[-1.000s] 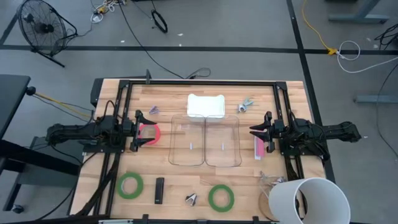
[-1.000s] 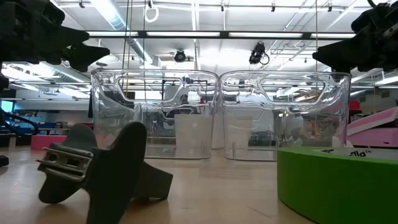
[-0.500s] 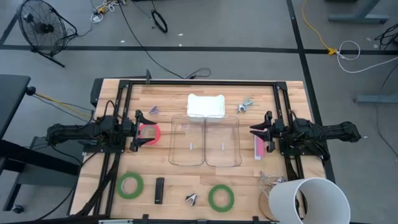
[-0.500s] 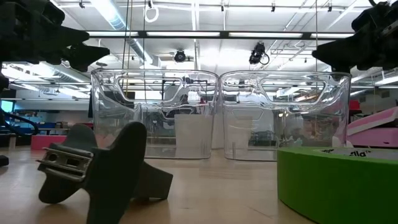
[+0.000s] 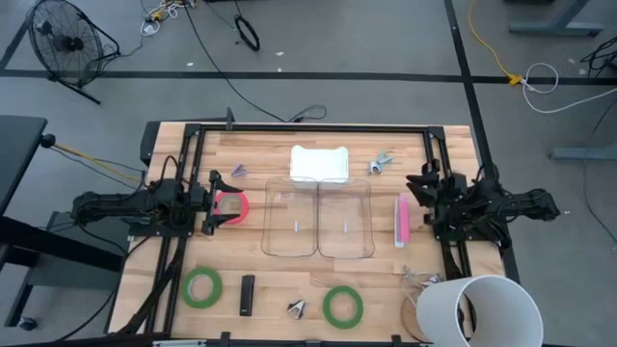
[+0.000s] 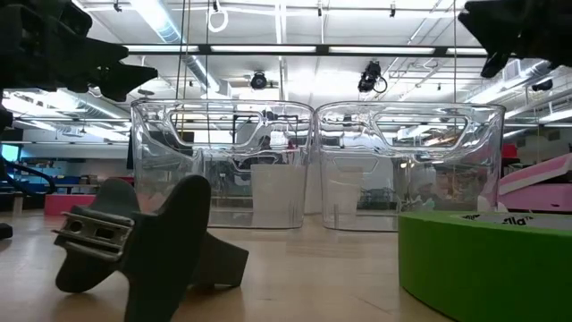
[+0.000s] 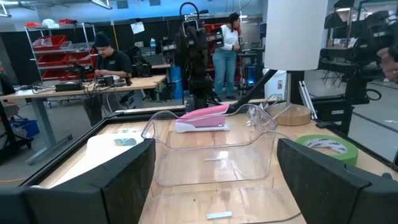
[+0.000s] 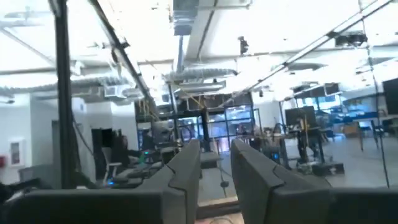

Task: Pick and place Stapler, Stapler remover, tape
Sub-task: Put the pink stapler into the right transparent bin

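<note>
A pink stapler [image 5: 402, 220] lies flat on the table just right of two clear containers [image 5: 318, 217]. It also shows in the low view [image 6: 536, 183] and the left wrist view [image 7: 202, 118]. My right gripper [image 5: 424, 188] is right of the stapler, tipped up toward the ceiling [image 8: 216, 168]. Its fingers are almost together and hold nothing. My left gripper [image 5: 214, 202] waits open and empty left of the containers, its fingers either side of a pink tape ring [image 5: 231, 205]. Two green tape rolls [image 5: 202, 287] [image 5: 342, 306] and a black stapler [image 5: 247, 294] lie near the front edge.
A white tray [image 5: 319, 164] lies behind the containers. Small staple removers lie at the back [image 5: 382, 162] [image 5: 238, 171] and at the front [image 5: 297, 307]. A white lamp [image 5: 477, 308] stands at the front right corner. A black frame [image 5: 308, 128] rims the work area.
My right gripper has drawn back toward the table's right edge, away from the pink stapler, and has tipped upward. The stapler lies where it was and now shows in full.
</note>
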Available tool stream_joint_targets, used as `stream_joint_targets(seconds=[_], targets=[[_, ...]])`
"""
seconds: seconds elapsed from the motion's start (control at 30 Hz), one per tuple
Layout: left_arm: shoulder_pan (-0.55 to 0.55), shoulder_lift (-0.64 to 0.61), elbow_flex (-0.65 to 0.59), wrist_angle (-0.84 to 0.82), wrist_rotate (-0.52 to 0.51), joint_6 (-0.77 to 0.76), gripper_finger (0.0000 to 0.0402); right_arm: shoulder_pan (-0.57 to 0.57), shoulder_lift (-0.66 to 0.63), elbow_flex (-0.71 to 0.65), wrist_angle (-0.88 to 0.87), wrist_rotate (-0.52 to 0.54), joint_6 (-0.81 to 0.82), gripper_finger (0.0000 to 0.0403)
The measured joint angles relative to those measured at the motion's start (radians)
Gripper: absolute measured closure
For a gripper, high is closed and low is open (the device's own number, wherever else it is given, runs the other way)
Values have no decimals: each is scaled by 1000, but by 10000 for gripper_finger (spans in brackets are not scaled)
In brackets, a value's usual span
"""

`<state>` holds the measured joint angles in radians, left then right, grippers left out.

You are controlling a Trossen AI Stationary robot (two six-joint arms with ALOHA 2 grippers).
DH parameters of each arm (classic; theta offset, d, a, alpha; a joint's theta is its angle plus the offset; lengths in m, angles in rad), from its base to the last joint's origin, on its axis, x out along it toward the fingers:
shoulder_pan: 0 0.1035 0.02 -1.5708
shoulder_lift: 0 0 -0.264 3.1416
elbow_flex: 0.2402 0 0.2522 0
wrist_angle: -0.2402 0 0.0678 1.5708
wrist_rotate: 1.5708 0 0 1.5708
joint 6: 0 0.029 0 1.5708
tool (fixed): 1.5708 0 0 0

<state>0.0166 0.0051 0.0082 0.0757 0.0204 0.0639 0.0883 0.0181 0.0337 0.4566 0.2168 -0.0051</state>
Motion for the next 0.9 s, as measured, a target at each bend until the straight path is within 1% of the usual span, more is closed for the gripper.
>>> stream_joint_targets(seconds=[0.07,0.1,0.2,0.33,0.43,0.6,0.73,0.8,0.9], targets=[[0,0,0,1,0,0,62,0,2,49,-99,6,17,309],[0,0,0,2,0,0,62,0,10,88,-186,24,37,309],[0,0,0,8,0,0,62,0,64,241,-518,100,132,309],[0,0,0,11,0,0,62,0,218,456,-907,180,323,309],[0,0,0,12,0,0,62,0,364,610,-1150,181,491,309],[0,0,0,25,0,0,62,0,613,829,-1490,77,730,309],[0,0,0,26,0,0,62,0,780,933,-1740,-5,870,300],[0,0,0,26,0,0,62,0,833,942,-1796,-48,922,288],[0,0,0,26,0,0,62,0,903,935,-1802,-95,969,257]])
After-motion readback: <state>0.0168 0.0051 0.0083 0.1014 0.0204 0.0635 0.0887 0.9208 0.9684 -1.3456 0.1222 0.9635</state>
